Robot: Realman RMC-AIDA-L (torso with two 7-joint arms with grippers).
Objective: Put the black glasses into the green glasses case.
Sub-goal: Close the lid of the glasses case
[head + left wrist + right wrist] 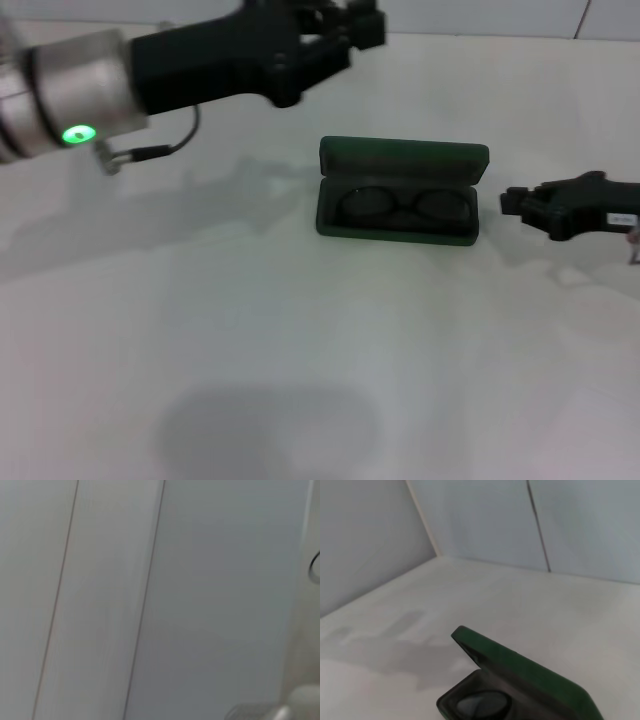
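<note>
The green glasses case [401, 189] lies open in the middle of the white table, lid raised at the back. The black glasses [405, 207] lie inside it, both lenses showing. The case also shows in the right wrist view [520, 672], with one lens [481, 703] visible inside. My left gripper [345, 25] is raised high above the table, behind and to the left of the case. My right gripper [512, 203] is low over the table just to the right of the case, apart from it. The left wrist view shows mostly wall panels.
The white table [250, 330] extends around the case. A wall with panel seams [537, 525] stands behind the table. A cable [150, 150] hangs from the left arm.
</note>
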